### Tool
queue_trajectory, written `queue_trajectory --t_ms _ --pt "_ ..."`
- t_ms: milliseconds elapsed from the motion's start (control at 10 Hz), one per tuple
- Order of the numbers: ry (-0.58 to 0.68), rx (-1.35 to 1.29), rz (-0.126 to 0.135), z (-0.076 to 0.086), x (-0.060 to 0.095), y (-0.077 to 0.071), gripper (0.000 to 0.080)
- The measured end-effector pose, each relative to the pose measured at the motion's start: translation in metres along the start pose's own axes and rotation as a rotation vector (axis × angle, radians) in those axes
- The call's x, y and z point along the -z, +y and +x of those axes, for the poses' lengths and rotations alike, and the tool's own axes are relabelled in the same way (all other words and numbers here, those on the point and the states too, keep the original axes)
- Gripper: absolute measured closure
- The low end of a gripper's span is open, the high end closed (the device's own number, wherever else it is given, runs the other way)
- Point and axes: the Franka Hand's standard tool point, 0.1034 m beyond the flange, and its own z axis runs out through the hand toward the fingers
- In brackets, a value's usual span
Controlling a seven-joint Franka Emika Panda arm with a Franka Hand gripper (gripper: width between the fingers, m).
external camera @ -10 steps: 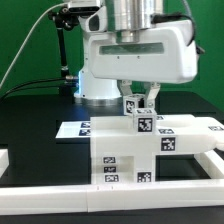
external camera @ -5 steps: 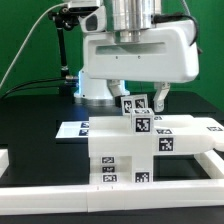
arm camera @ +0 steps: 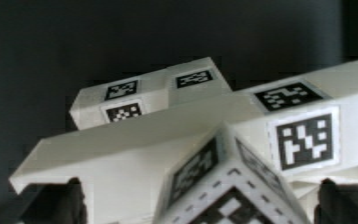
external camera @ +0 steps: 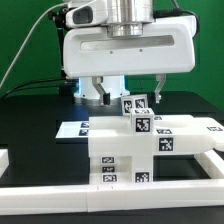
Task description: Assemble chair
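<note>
Jaws spread above chair (external camera: 125,150), fingertips (arm camera: 51,203) blurred, cropped

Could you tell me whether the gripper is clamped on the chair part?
No, the gripper stands open, its fingers apart above the chair.

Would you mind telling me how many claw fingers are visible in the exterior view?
2: one finger on the exterior view's left of the chair's top cube, the other finger on its right.
</note>
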Motion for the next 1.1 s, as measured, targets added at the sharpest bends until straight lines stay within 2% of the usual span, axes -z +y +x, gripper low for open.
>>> queue_trajectory --t_ms 200,300,400,600,700,800,900,1000,1100 --pt "-0.002 0.112 -0.007 0.000 -0.001 0.000 0.0151" --pt "0.006 0.274 -0.036 0.000 -0.002 -0.008 0.0151" --pt "0.009 0.375 -0.041 -0.001 -0.003 -0.013 0.0151" --pt "0.010 0.327 -0.040 0.000 -0.003 -0.011 0.0174" --pt "0.010 0.328 -0.041 0.000 -0.003 -0.011 0.0303" --pt "0.011 0.286 -0.039 0.000 -0.003 -0.011 0.0303" --pt "0.013 0.187 -0.038 0.000 -0.003 -0.011 0.0481" --pt "0.014 0.132 -0.037 0.000 -0.003 -0.011 0.0515" --pt "0.015 0.086 -0.037 0.000 -0.003 -0.011 0.0515"
